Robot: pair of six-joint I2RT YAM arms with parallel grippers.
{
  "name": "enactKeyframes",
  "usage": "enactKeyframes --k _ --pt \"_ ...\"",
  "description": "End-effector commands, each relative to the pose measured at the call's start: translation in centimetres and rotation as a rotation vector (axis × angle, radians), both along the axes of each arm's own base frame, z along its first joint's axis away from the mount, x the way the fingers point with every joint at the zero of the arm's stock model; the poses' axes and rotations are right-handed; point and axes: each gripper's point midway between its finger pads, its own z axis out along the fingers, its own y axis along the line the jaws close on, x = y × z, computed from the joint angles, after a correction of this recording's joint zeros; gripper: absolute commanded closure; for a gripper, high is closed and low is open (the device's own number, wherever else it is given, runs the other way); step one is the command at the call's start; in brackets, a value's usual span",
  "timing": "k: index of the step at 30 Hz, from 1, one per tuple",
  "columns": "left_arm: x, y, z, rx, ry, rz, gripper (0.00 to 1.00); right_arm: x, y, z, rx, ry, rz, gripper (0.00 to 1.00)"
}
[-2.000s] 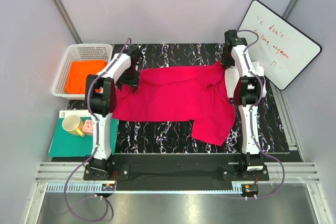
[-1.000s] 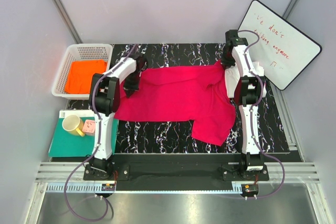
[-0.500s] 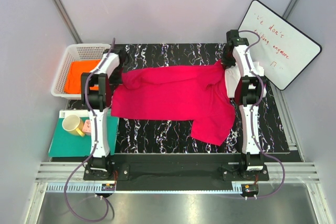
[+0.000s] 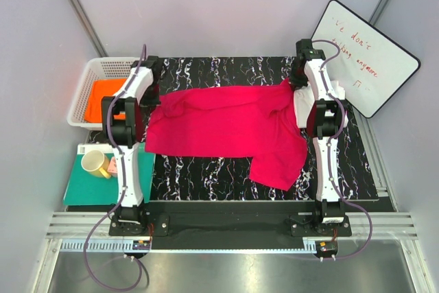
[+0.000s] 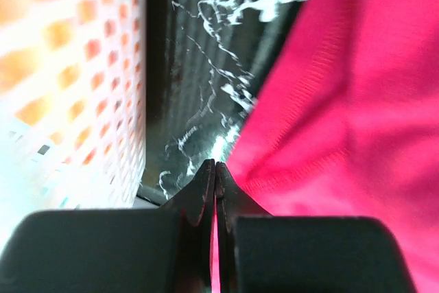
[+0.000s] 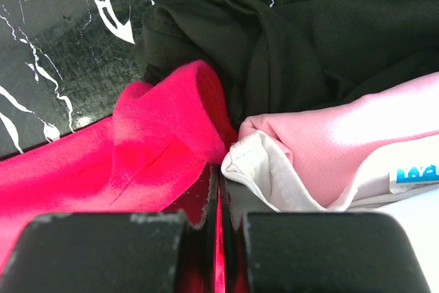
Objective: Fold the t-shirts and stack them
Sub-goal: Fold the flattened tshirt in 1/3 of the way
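The crimson-pink t-shirt (image 4: 226, 121) lies spread across the black marbled mat (image 4: 206, 173), one sleeve hanging toward the near right. My left gripper (image 4: 156, 92) is shut on its far left corner beside the basket; in the left wrist view a thin strip of red cloth (image 5: 357, 101) shows between the closed jaws (image 5: 215, 167). My right gripper (image 4: 293, 84) is shut on the far right corner (image 6: 158, 149), jaws (image 6: 218, 171) pressed together on red fabric. A white t-shirt (image 6: 322, 156) lies bunched against it on the right (image 4: 302, 109). The orange t-shirt (image 4: 103, 99) lies in the basket.
A white mesh basket (image 4: 96, 66) stands at the far left, close to my left gripper (image 5: 62, 101). A yellow mug (image 4: 92, 162) sits on a teal board (image 4: 82, 193) near left. A whiteboard (image 4: 363, 56) leans at far right. Dark cloth (image 6: 309, 39) lies behind the white shirt.
My left gripper has swung left and back toward the basket, drawing the shirt's far left corner outward with it. The right arm has stayed still.
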Motion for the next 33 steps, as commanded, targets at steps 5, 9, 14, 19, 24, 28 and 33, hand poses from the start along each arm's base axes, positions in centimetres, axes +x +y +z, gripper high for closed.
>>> enactKeyframes --k 5,9,14,19,24,28,33 --pt "2.6 -6.2 6.3 -0.125 -0.211 -0.142 1.00 1.0 -1.8 1.2 -0.004 -0.051 -0.038 0.97" --pt "1.9 -10.0 4.8 -0.185 -0.164 -0.220 1.00 0.9 -1.9 1.2 -0.002 -0.050 -0.038 0.97" --pt "1.8 -12.7 3.5 -0.204 -0.135 -0.277 0.71 0.9 -1.6 1.2 0.005 -0.050 -0.033 0.97" --pt "1.9 -13.4 2.9 -0.191 -0.124 -0.297 0.26 0.9 -1.5 1.2 0.012 -0.050 -0.029 0.97" --pt "2.5 -12.7 2.0 -0.100 -0.113 -0.319 0.19 0.9 -1.4 1.1 0.020 -0.046 -0.027 0.97" --pt "3.5 -12.4 1.6 -0.055 -0.125 -0.308 0.37 0.7 -1.3 0.7 0.024 -0.037 -0.025 0.97" --pt "4.5 -12.4 0.4 -0.043 -0.117 -0.308 0.63 0.4 -1.2 0.6 0.029 -0.028 -0.019 0.97"
